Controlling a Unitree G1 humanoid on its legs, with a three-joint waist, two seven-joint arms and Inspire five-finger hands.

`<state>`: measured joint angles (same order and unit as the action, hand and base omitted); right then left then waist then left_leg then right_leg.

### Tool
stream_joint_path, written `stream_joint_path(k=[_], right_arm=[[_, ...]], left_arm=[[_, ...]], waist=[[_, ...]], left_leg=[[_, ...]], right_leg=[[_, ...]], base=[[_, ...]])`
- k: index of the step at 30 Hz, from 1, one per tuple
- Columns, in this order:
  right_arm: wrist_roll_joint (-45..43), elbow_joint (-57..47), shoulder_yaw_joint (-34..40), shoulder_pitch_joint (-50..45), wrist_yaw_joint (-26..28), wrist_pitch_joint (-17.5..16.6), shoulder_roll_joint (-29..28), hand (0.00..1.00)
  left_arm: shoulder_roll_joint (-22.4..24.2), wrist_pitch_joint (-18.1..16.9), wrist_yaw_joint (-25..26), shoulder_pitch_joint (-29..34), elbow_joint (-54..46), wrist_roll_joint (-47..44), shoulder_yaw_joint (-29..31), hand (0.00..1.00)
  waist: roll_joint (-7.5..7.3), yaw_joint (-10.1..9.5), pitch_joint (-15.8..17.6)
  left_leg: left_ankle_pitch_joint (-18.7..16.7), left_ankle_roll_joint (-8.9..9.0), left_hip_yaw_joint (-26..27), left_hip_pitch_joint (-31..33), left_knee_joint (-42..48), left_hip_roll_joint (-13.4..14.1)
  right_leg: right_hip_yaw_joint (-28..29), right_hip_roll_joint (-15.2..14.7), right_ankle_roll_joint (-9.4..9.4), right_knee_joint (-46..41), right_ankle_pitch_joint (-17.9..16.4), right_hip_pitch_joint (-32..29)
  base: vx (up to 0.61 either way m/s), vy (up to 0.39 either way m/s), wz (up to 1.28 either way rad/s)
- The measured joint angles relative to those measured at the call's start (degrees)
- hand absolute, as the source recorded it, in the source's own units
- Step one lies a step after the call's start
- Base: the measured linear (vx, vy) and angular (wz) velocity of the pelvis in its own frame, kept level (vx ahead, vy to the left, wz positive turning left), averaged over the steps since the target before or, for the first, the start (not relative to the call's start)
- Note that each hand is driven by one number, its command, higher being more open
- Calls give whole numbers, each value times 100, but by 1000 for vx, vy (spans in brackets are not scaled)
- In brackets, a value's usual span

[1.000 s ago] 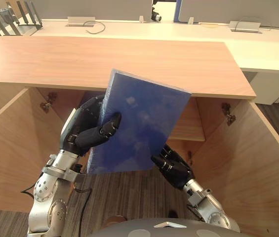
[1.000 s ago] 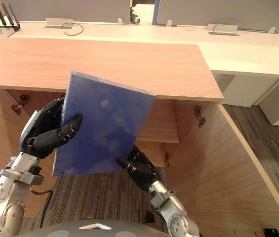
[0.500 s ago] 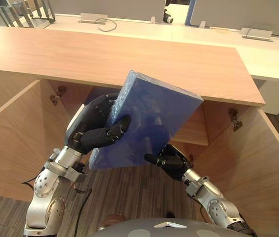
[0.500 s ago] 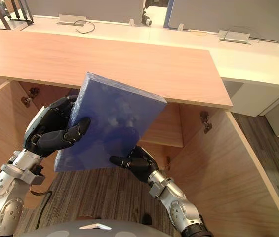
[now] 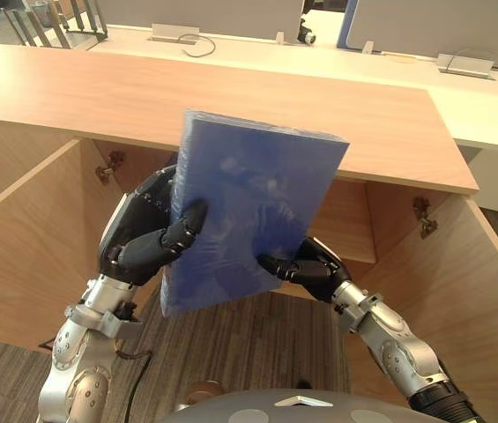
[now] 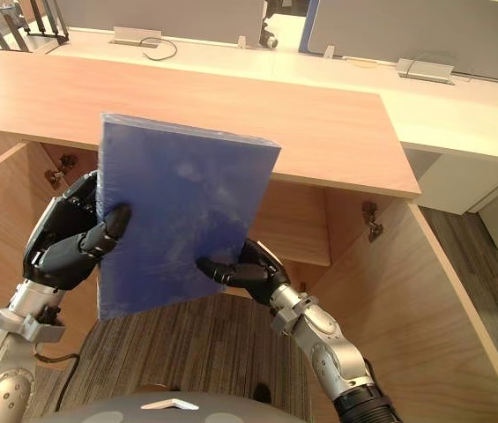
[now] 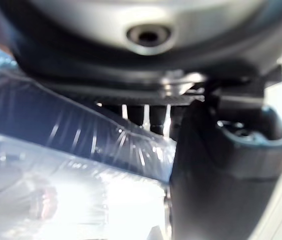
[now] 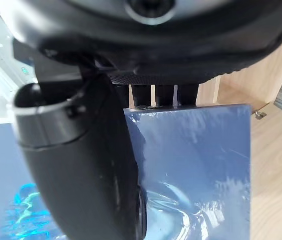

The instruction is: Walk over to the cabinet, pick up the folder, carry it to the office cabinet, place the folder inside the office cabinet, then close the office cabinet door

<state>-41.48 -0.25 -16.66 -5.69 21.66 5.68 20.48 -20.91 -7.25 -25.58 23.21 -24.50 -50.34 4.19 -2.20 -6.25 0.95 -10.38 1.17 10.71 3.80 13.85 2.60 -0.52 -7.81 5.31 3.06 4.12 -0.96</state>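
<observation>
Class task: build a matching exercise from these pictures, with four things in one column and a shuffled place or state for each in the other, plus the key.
Column one:
1. folder
2. left robot hand
3. right robot hand
4. cabinet's left door

Column two:
a. swung open
b. clasps the folder's left edge
c. blue, held up between both hands
d. clasps the folder's lower right edge

Pairs: 1-c, 2-b, 3-d, 4-a
</observation>
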Motion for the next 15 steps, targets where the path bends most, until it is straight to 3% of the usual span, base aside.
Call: stream_joint_path(k=[3,11,12,15], right_arm=[[-268,-143,-105,0,128,-2,16,0],[-266,-246,-491,-8,143,-5,697,0],[-266,-246,-562,-17,120,-5,800,0],[-265,-232,-717,-101,-37,13,924,0]], left_arm=[[-106,-34,0,92,296,-604,-25,0],[-1112,-32,-16,604,830,-1030,-807,0],[-1212,-32,-52,648,977,-1031,-939,100],[-1628,-26,-315,658,1495,-1011,-1297,100]], waist=[[6,-4,-30],[71,3,-189],[93,11,-198],[143,25,-218]], left_leg=[[-2,9,3,0,3,8],[-35,64,62,-5,10,36],[-39,70,78,-13,13,50],[-85,144,111,-15,38,105]], right_leg=[[0,3,8,0,5,3],[67,15,30,-4,19,-8],[82,24,30,-10,19,-8],[98,65,30,-14,19,-21]], base=[[0,0,0],[0,0,-4],[0,0,-7],[-11,-13,-7]])
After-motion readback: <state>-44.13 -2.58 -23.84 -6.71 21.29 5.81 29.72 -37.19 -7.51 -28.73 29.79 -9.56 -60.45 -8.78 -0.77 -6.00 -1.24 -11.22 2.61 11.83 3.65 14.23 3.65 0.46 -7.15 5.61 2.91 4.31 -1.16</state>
